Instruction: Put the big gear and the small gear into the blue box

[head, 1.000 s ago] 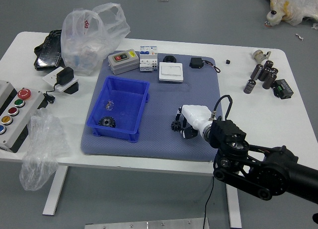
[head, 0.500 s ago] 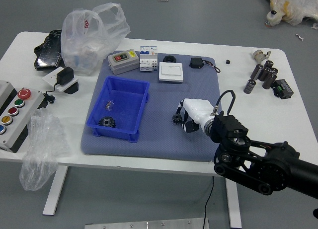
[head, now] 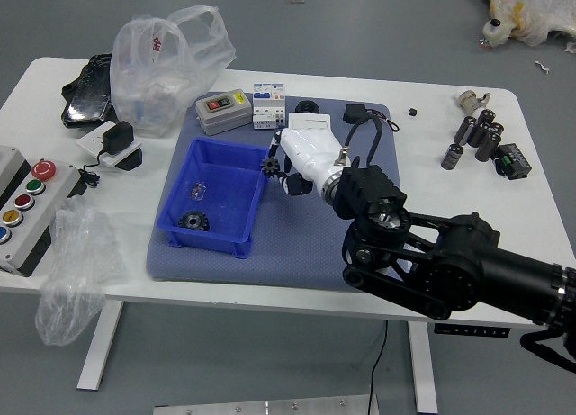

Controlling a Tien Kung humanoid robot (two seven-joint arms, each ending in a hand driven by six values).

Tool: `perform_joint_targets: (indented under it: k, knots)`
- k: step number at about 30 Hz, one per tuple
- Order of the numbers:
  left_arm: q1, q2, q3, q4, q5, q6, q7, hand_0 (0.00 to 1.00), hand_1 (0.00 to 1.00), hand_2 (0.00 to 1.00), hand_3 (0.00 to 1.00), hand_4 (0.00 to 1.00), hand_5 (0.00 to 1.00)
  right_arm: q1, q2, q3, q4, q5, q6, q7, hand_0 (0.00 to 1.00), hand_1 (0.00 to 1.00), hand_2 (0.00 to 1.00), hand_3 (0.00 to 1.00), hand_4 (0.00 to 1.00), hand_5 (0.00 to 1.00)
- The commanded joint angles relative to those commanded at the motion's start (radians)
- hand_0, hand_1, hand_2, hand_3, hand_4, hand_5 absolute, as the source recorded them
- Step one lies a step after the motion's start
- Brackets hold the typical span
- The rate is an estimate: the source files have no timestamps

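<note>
Right hand found with its fingers closed on the small gear, pinched at the tips. The gear is at the upper right corner of the blue box, by the rim; whether it touches, I cannot tell from where I stand. Governing relation: the box's interior lies directly left and lower-left of the hand – a short leftward carry should suffice before release. Opening now would risk a drop on the rim. The big gear sits inside, lower left – apparently in order.
</note>
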Motion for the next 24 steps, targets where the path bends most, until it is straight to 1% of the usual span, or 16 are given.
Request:
perform_joint_targets:
  k: [4, 7, 8, 9, 12, 13, 14, 19, 20, 24]
  knots:
    - [0.001, 0.002, -0.004, -0.001, 0.006, 0.0, 0.004, 0.659, 0.642, 0.639, 0.762, 0.777, 0.784, 0.05, 0.047, -0.076, -0.034, 0.049, -0.074, 0.056, 0.187, 0.304, 0.404, 0.359, 0.582, 0.1]
    - [0.002, 0.003, -0.009, -0.002, 0.012, 0.0, 0.008, 0.659, 0.642, 0.639, 0.762, 0.777, 0.784, 0.081, 0.084, -0.137, -0.079, 0.101, -0.136, 0.118, 0.187, 0.304, 0.404, 0.359, 0.582, 0.1]
    - [0.002, 0.003, -0.01, -0.002, 0.013, 0.0, 0.009, 0.659, 0.642, 0.639, 0.763, 0.776, 0.785, 0.087, 0.093, -0.153, -0.092, 0.114, -0.152, 0.134, 0.199, 0.346, 0.438, 0.377, 0.596, 0.107]
    - [0.001, 0.004, -0.01, -0.003, 0.014, 0.0, 0.009, 0.659, 0.642, 0.639, 0.763, 0.776, 0.785, 0.094, 0.103, -0.172, -0.106, 0.132, -0.168, 0.152, 0.199, 0.346, 0.438, 0.377, 0.596, 0.107]
    - [0.001, 0.005, -0.012, -0.003, 0.017, -0.001, 0.01, 0.659, 0.642, 0.639, 0.763, 0.776, 0.785, 0.107, 0.122, -0.217, -0.125, 0.169, -0.194, 0.185, 0.199, 0.346, 0.438, 0.377, 0.596, 0.107]
    - [0.001, 0.005, -0.012, -0.003, 0.018, -0.001, 0.011, 0.659, 0.642, 0.639, 0.763, 0.776, 0.785, 0.108, 0.122, -0.228, -0.127, 0.178, -0.196, 0.192, 0.199, 0.346, 0.438, 0.377, 0.596, 0.107]
    - [0.001, 0.005, -0.013, -0.003, 0.019, -0.001, 0.011, 0.659, 0.641, 0.639, 0.763, 0.776, 0.785, 0.109, 0.122, -0.237, -0.129, 0.186, -0.197, 0.197, 0.308, 0.601, 0.706, 0.668, 0.66, 0.174]
    - [0.0, 0.005, -0.013, -0.004, 0.02, -0.001, 0.012, 0.659, 0.641, 0.639, 0.763, 0.776, 0.785, 0.11, 0.122, -0.263, -0.141, 0.218, -0.189, 0.213, 0.308, 0.601, 0.706, 0.668, 0.66, 0.174]
    - [0.0, 0.006, -0.013, -0.004, 0.02, -0.001, 0.012, 0.659, 0.642, 0.638, 0.763, 0.776, 0.784, 0.11, 0.122, -0.266, -0.144, 0.222, -0.187, 0.214, 0.412, 0.77, 0.88, 0.893, 0.747, 0.273]
    - [-0.001, 0.006, -0.011, -0.004, 0.018, -0.001, 0.012, 0.659, 0.642, 0.638, 0.763, 0.776, 0.784, 0.108, 0.122, -0.272, -0.152, 0.231, -0.181, 0.213, 0.412, 0.77, 0.88, 0.893, 0.747, 0.273]
